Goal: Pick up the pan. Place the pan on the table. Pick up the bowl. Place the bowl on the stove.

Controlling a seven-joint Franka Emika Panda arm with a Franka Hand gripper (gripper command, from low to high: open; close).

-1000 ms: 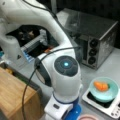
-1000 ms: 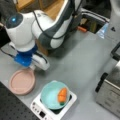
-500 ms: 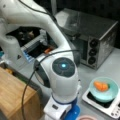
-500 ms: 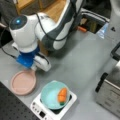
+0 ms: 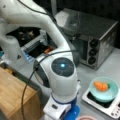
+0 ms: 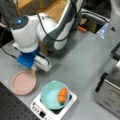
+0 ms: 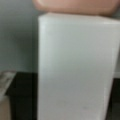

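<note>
My tool point(image 6: 33, 68) sits low at the short white handle point(image 7: 75, 67) of the shallow round pinkish-brown pan point(image 6: 23, 82), w/ the pan lying flat on the matte grey desk point(image 6: 82, 65) just beyond it. Can't tell if the tool is spread or pinching the handle; the blue wrist hides it. The small teal bowl point(image 6: 53, 95), holding an orange carrot-like piece point(image 6: 62, 95), sits on the small white single-burner stove point(image 6: 41, 112) close beside my tool. Judging by this, pan and bowl both look placed, so little left.

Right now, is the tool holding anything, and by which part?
It cannot be told. The tool sits over the pan's white handle, the pan resting on the table; its fingers are hidden.
</note>
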